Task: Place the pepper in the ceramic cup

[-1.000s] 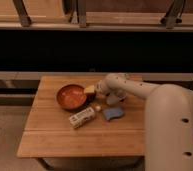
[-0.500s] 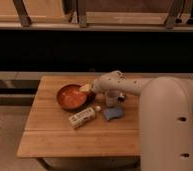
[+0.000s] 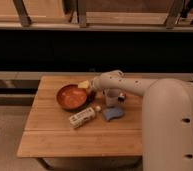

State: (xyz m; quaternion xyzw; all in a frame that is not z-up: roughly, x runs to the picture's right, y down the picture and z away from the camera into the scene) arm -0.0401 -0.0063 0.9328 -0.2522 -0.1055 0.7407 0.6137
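Nearest, along the bottom of the frame, runs the front edge of a pale wooden table (image 3: 55,137) of lengthwise planks. Grey floor (image 3: 7,125) shows at the lower left, and the robot's bulky cream body (image 3: 170,130) fills the lower right. A little further in, a pale labelled bottle (image 3: 83,117) lies on its side near the centre, white cap pointing right, with a blue pad (image 3: 113,113) just beside that cap. Behind them sits a wide orange-red bowl (image 3: 65,102), and to its right stands the ceramic cup (image 3: 110,98), upright and whitish, tucked under the arm (image 3: 127,84) that reaches in from the right. The gripper (image 3: 92,92) hangs between bowl and cup, at the bowl's right rim — fingers spread wide, nothing visibly caught in them. The yellow piece over the bowl's back right rim is part of the gripper. The pepper I cannot pick out with any certainty. Beyond the table's far edge, a broad dark band (image 3: 90,50) crosses the room — above it, light wooden boards and posts (image 3: 115,20).
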